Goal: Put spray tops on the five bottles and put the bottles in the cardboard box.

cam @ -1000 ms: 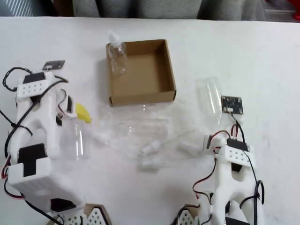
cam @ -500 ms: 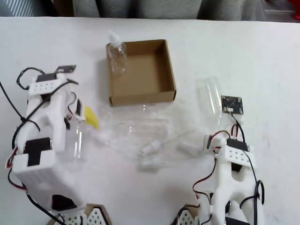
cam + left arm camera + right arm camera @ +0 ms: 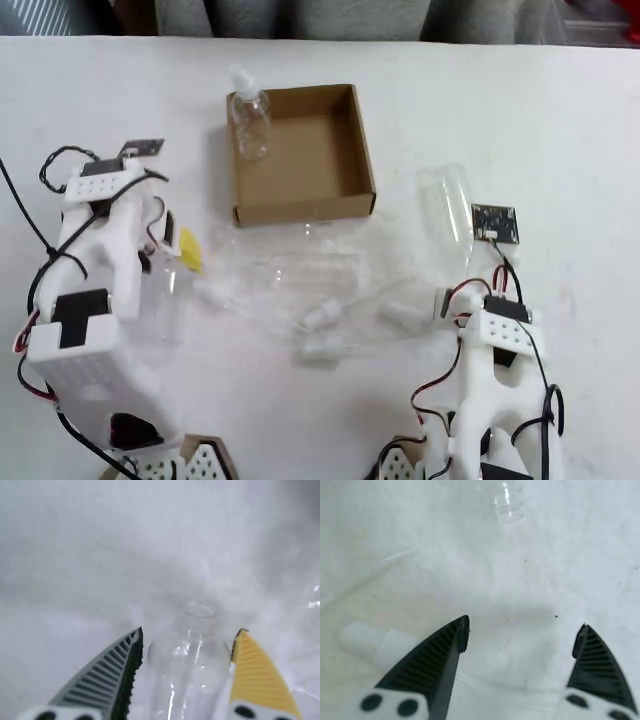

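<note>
A clear uncapped bottle (image 3: 166,300) lies on the white table by my left arm. My left gripper (image 3: 190,630) is open, its grey finger (image 3: 122,672) and yellow finger (image 3: 255,675) standing either side of that bottle (image 3: 192,670). In the high view the yellow finger (image 3: 188,250) shows beside the bottle's neck. The cardboard box (image 3: 350,150) sits at centre back, and a bottle with a spray top (image 3: 248,120) stands at its far left corner. My right gripper (image 3: 524,625) is open over bare table, with a white spray top (image 3: 375,642) to one side and a bottle neck (image 3: 507,505) beyond.
Clear bottles and loose white spray tops (image 3: 320,322) lie mixed in the table's middle, in front of the box. Another clear bottle (image 3: 447,205) lies right of the box, near the right arm's camera board (image 3: 495,225). Cables hang along both arms.
My left arm has shifted right and turned, bringing its fingers around the bottle lying beside it. The bottle and the right arm have stayed put.
</note>
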